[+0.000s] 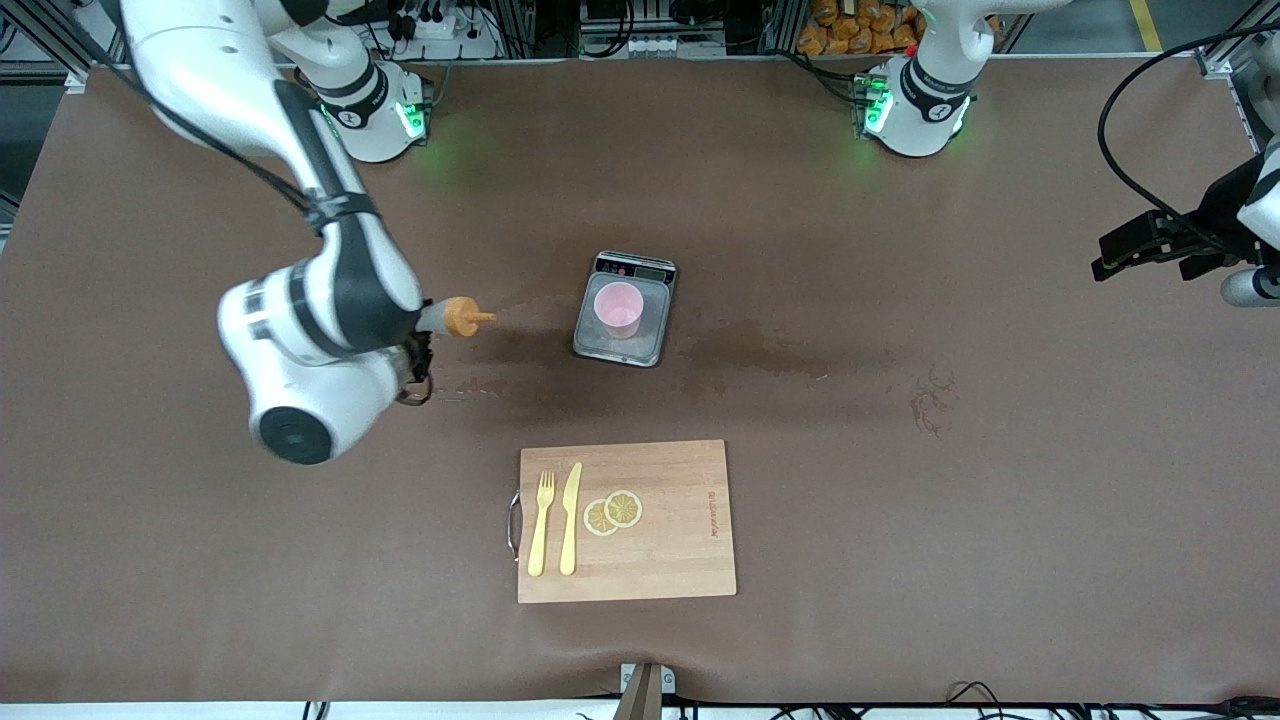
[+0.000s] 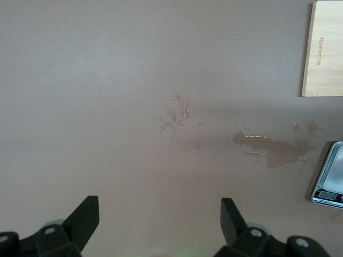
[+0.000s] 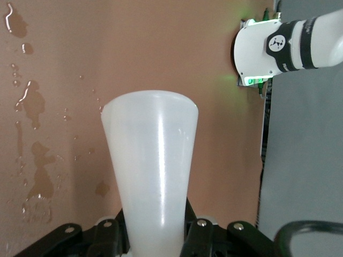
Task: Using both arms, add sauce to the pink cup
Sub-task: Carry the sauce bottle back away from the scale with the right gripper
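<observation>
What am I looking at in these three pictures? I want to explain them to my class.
Two white robot arms stand at a brown table. One picture looks down from across the table; the other two come from cameras on each arm's wrist. The right hand is shut on a whitish sauce bottle, lying sideways with its orange nozzle pointing toward a pink cup. The cup stands on a grey kitchen scale. The left hand waits open over bare table at its own end. Nearer the camera lies a wooden board with a fork, knife and lemon slices. Wet patches mark the table.
</observation>
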{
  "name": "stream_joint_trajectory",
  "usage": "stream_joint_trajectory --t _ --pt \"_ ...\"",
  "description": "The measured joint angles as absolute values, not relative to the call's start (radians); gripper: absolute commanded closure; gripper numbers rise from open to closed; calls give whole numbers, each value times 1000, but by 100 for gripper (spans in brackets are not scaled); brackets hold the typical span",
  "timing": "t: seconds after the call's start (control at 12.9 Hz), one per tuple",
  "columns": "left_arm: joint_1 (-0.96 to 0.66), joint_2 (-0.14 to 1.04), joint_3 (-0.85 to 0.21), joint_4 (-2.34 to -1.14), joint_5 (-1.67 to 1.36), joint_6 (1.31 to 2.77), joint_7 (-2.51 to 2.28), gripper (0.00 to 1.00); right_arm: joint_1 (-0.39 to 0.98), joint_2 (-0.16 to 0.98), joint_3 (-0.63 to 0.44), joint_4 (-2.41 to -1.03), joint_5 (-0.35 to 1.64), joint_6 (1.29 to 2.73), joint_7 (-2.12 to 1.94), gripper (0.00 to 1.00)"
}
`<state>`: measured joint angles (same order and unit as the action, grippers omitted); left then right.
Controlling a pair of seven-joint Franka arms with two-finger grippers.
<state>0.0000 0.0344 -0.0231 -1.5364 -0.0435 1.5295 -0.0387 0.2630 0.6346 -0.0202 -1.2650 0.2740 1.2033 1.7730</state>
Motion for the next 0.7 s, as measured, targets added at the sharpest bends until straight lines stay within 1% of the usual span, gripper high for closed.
stream_joint_trajectory --t 0.23,0.47,0.7 --pt "0 34 -23 -1535 -43 1530 -39 0 167 594 -20 -1311 327 1195 1626 68" --pt "1 34 -22 -1535 -43 1530 -39 0 140 584 -20 -1361 363 1194 1495 68" --pt "4 34 -20 -1535 -43 1530 -39 0 86 582 -21 -1370 409 1185 1398 68"
